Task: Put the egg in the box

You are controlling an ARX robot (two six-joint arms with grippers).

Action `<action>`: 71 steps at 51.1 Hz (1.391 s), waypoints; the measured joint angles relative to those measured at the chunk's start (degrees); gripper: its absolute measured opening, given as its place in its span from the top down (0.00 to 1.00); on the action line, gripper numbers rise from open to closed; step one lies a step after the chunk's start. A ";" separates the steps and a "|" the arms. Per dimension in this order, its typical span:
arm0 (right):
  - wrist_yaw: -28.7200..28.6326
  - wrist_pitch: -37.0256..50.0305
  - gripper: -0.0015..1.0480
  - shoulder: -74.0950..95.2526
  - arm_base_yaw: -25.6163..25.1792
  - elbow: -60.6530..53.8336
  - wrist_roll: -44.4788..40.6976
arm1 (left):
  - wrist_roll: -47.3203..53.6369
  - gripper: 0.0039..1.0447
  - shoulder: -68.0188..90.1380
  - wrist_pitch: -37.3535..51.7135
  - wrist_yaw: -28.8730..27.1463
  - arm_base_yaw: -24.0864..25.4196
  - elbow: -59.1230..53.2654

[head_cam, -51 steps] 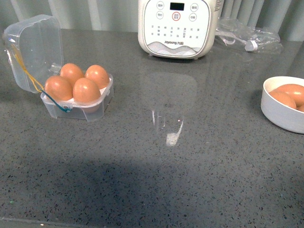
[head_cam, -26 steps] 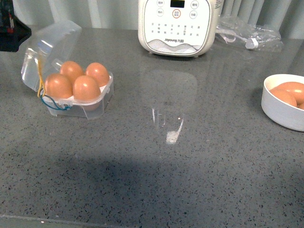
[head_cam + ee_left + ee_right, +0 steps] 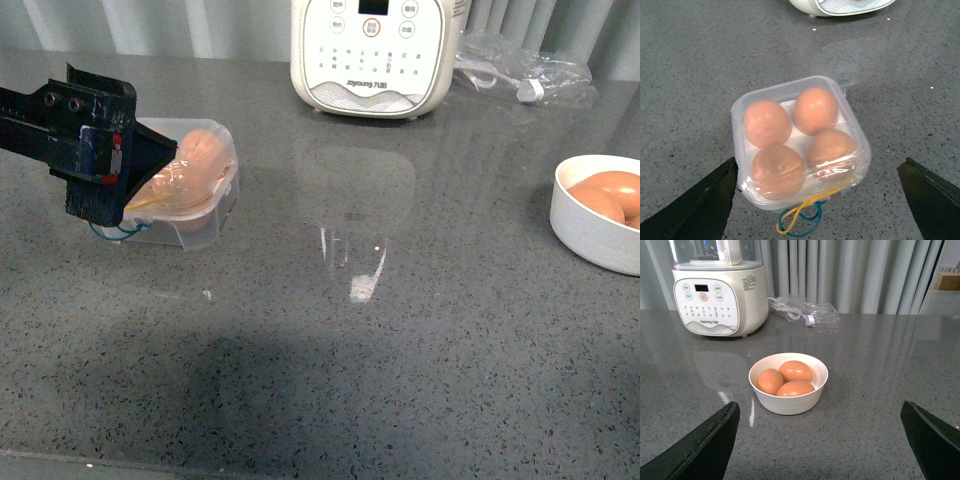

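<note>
The box [image 3: 205,195] stands at the left of the counter with its clear lid down over several brown eggs [image 3: 767,122]; all its slots are filled. Yellow and blue cords [image 3: 797,220] hang from its near edge. My left gripper [image 3: 100,150] hovers over the box's left side and hides part of it. It is open, and in the left wrist view the gripper [image 3: 819,167] has its fingertips [image 3: 705,210] wide on either side of the box. My right gripper [image 3: 820,410] is open and empty, short of a white bowl [image 3: 788,405] with three more eggs [image 3: 795,371].
A white kitchen appliance [image 3: 370,55] stands at the back centre, with a crumpled clear plastic bag [image 3: 520,75] to its right. The white bowl [image 3: 590,240] sits at the right edge of the grey counter. Curtains hang behind.
The box's lid has swung from upright to down over the eggs. My left gripper has come in from the left and now covers the box's left side.
</note>
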 joint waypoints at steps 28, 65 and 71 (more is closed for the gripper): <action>0.02 0.00 0.07 0.00 0.00 0.00 0.00 | -1.68 0.06 -12.50 -9.27 5.42 11.72 4.85; 0.00 0.00 0.07 0.00 0.00 0.00 0.00 | -7.06 0.43 -43.04 -3.98 16.66 34.99 -18.12; 0.02 0.00 0.07 0.00 0.00 0.00 0.00 | -9.05 0.68 -48.19 -3.91 11.04 29.09 -23.26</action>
